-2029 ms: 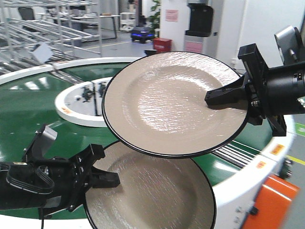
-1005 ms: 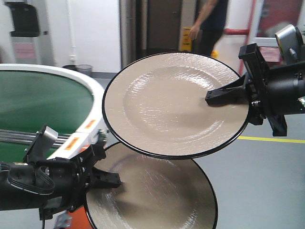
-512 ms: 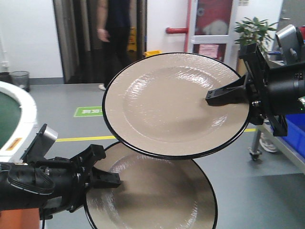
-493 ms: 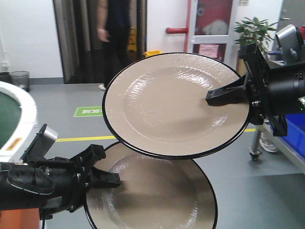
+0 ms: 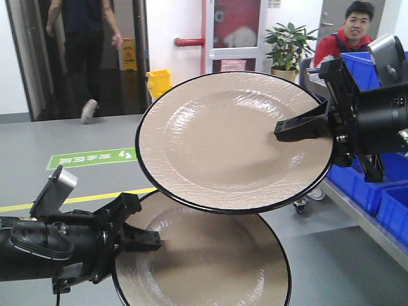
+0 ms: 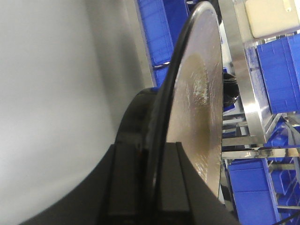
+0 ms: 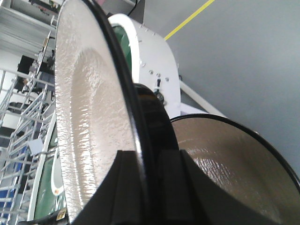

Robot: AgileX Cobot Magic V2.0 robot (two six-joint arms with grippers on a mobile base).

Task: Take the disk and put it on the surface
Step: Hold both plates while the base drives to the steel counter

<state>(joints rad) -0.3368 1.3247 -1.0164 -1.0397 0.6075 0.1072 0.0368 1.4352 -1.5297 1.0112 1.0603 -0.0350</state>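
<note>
Two beige disks with black rims are held in the air over a grey floor. The upper disk (image 5: 217, 140) (image 7: 89, 117) is gripped at its right rim by my right gripper (image 5: 284, 132) (image 7: 150, 187), which is shut on it. The lower disk (image 5: 204, 255) (image 6: 194, 89) (image 7: 225, 154) sits partly under the upper one, and my left gripper (image 5: 150, 241) (image 6: 152, 183) is shut on its left rim. The dark glossy tabletop is out of view.
Blue bins (image 5: 382, 185) on a metal rack stand at the right, with a man in red (image 5: 354, 25) behind them. Another person (image 5: 83, 38) walks at the far left. A yellow floor line (image 5: 95, 199) crosses below. The white-rimmed conveyor (image 7: 154, 61) shows only in the right wrist view.
The whole background has swept to the left: the green conveyor has left the front view, and the rack, bins and man have come in. Both disks stay held the same way.
</note>
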